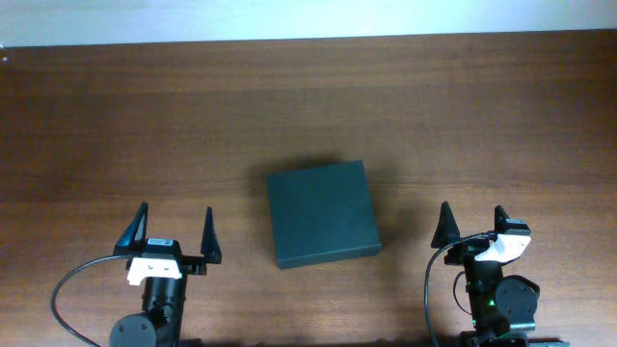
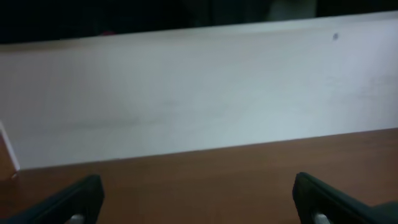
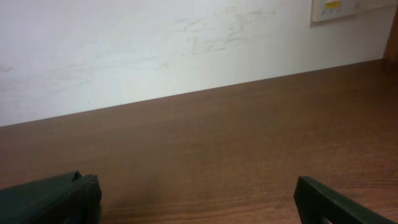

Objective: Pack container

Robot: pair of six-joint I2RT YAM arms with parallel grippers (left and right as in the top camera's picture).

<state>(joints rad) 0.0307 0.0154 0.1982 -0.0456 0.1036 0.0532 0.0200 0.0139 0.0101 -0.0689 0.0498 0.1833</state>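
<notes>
A robotics lab or test room was indicated. The workbench was formed by a brown wood-grain table [image 1: 308, 106], bounded at twelve o'clock by a plain white wall [image 3: 155, 50] on which faint scuffs were seen. Two small robot arms were fixed along the six o'clock edge, the left arm [image 1: 159, 294] at about seven o'clock and the right arm [image 1: 496, 289] at about five o'clock. A pale wall plate [image 3: 339, 9] with yellow marks was caught at one o'clock in the right wrist view. At the table's centre a single dark container [image 1: 321, 214] was laid, as on a trial bench.
</notes>
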